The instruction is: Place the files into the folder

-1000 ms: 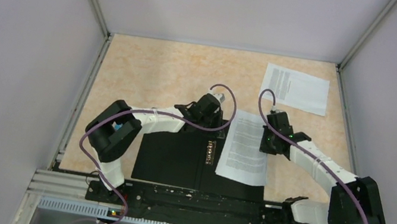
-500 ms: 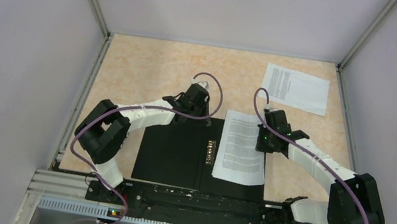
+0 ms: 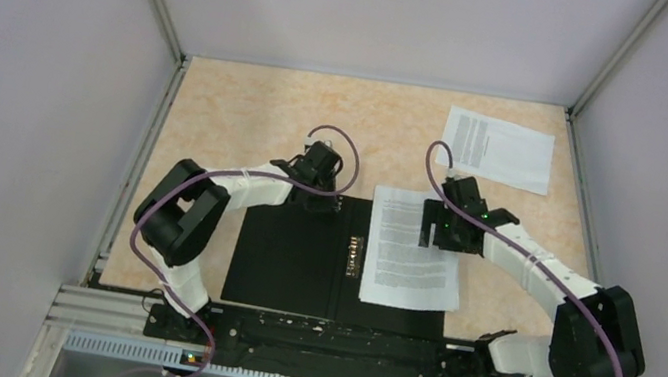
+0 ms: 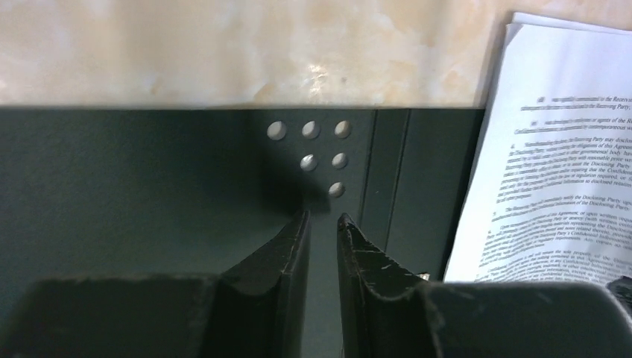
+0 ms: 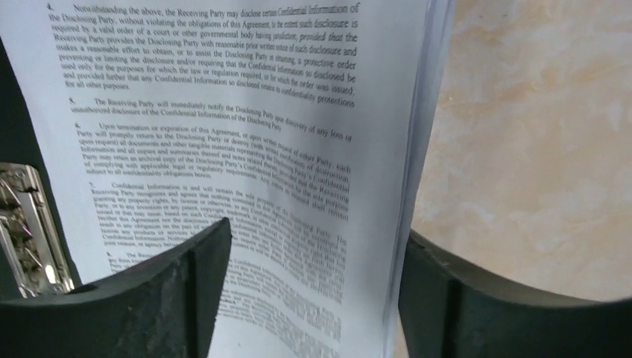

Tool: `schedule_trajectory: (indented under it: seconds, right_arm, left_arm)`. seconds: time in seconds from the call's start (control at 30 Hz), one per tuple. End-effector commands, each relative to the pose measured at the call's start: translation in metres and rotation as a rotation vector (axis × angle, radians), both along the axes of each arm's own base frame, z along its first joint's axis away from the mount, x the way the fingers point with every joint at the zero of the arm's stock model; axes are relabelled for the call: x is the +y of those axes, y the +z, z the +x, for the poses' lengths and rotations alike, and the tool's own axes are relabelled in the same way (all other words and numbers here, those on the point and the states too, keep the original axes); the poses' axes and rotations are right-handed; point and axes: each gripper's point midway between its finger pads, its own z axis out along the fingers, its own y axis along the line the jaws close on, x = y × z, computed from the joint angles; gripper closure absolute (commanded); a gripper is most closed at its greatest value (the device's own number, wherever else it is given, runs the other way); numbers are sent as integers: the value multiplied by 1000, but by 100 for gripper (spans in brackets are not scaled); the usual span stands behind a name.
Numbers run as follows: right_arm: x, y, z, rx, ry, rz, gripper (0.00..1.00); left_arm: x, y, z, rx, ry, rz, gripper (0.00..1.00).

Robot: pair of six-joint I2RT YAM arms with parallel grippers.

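Folder [image 3: 289,252] open flat on the table [image 3: 242,103], black inside up, close to the arm bases. We see its metal clip [image 3: 356,253] along the spine.

Files [image 3: 405,261]: a stack of printed sheets lies on the folder's right half, just beside the clip. Its far edge pokes a little past the folder's far edge, and its right edge runs slightly beyond the folder. A single sheet [image 3: 498,149] lies well apart, at the table's far right corner.

Left gripper [image 3: 315,188]: low over the folder's far edge, left of the spine and near a cluster of rivets [image 4: 309,149]. We note its fingers drawn nearly together, with a thin slit between them and nothing in it.

Right gripper [image 3: 440,228]: spread wide, straddling the stack's right edge. One finger sits over the print and the other out over bare table. We cannot tell whether either finger touches.
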Motion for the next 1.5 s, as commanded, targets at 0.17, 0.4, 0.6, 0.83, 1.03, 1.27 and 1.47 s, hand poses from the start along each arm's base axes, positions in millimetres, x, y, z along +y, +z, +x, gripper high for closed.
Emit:
schedule_trajectory:
  seconds: [0.17, 0.4, 0.6, 0.83, 1.03, 1.27, 1.47]
  right_arm:
    - [-26, 71, 7, -142, -129, -68, 17]
    - [69, 77, -18, -131, 40, 83, 35]
    - [151, 53, -43, -114, 185, 38, 47]
    - [199, 21, -65, -71, 278, 31, 60]
    - [206, 5, -73, -53, 288, 12, 71]
    - [212, -4, -72, -54, 284, 16, 77]
    - [207, -13, -73, -43, 279, -4, 82]
  left_arm:
    - [42, 49, -13, -126, 85, 59, 57]
    - [94, 52, -56, -118, 210, 128, 31]
    - [130, 28, -91, -13, 356, 207, 12]
    - [140, 6, -107, 58, 454, 217, 10]
    - [148, -9, -115, 91, 515, 231, 10]
    - [151, -17, -118, 110, 539, 245, 10]
    - [152, -22, -120, 125, 557, 249, 10]
